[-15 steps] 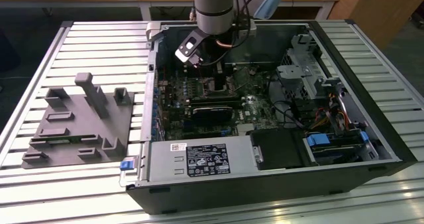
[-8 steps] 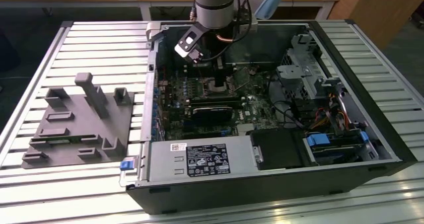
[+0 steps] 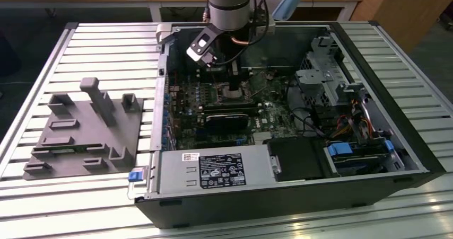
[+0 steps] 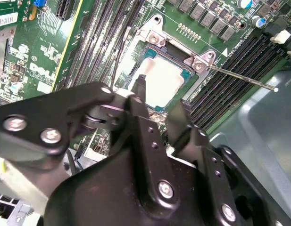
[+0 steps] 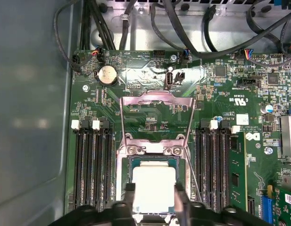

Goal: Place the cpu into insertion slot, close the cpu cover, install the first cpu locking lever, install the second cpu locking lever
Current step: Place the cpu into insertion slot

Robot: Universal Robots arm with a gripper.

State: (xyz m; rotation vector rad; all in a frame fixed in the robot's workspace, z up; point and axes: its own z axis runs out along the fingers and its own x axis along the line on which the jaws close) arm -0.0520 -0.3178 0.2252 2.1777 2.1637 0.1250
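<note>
Exterior view: black gripper (image 3: 234, 89) reaches down into the open black computer case (image 3: 396, 143).
Second wrist view: small flat silvery square cpu (image 4: 162, 77) lies in the grey-rimmed square insertion slot (image 4: 154, 40). The gripper (image 4: 159, 101) sits astride it; it does not clamp the cpu.
First wrist view: thin grey metal-frame cpu cover (image 5: 157, 100) lies folded back, open.

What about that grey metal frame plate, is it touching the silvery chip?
Apart. In the first wrist view the cpu cover is swung open, with the hinge bracket lying between it and the cpu.
</note>
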